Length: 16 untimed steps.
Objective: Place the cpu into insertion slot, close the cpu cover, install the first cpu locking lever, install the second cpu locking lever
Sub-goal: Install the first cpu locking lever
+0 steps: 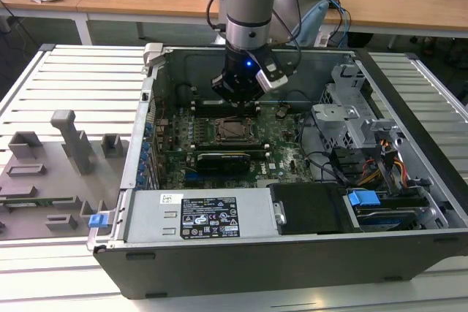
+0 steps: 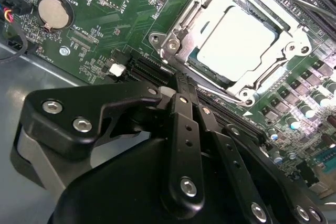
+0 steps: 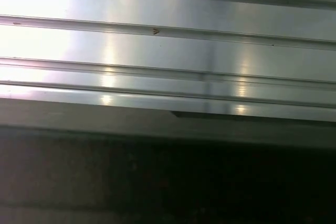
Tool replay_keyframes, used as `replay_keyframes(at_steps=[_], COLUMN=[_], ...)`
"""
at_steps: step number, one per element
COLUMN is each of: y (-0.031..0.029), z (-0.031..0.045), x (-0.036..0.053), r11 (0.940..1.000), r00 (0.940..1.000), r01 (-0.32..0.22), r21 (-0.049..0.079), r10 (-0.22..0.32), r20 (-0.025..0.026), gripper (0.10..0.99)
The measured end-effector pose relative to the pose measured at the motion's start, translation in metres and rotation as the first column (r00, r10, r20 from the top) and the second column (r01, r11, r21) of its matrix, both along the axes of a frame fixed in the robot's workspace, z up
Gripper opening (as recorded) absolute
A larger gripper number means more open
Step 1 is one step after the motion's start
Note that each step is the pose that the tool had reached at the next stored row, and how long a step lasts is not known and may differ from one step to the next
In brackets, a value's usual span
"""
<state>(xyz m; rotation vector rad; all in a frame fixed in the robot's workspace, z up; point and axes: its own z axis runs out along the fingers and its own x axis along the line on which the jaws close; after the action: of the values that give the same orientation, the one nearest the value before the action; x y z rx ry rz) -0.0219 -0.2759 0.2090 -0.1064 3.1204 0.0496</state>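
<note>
A: The arm reaches down into the open computer case (image 1: 241, 268), and the gripper (image 1: 235, 94) hangs above the green motherboard (image 1: 281, 137), near the case's far wall.

B: Room to move?

A: Tight. Case walls all round, a drive cage (image 1: 351, 118) and cable bundle on the exterior view's right, the power supply (image 1: 197, 215) along the near edge.

B: And the surroundings?

A: The case lies on a ribbed metal table (image 1: 80, 78), a grey fixture tray (image 1: 51, 173) beside it, wooden desks behind.

B: The chip?

A: In the second wrist view the cpu (image 2: 236, 38) lies flat in the insertion slot (image 2: 195, 56), its face up, edges square with the socket. The cpu cover (image 2: 249, 85) lies down around it, framing it.

B: Fingers?

A: The jaws look drawn together, holding nothing, beside the socket's corner.
</note>
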Motion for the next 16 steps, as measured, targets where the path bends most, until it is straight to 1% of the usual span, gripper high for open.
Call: replay_keyframes(at_steps=[16], y=[0.0000], z=[-0.0053], x=[0.0011], r11=[0.9999], r00=[1.0000], r01=[0.000], r21=[-0.013], r10=[0.000], r20=[-0.0001], gripper=[0.102])
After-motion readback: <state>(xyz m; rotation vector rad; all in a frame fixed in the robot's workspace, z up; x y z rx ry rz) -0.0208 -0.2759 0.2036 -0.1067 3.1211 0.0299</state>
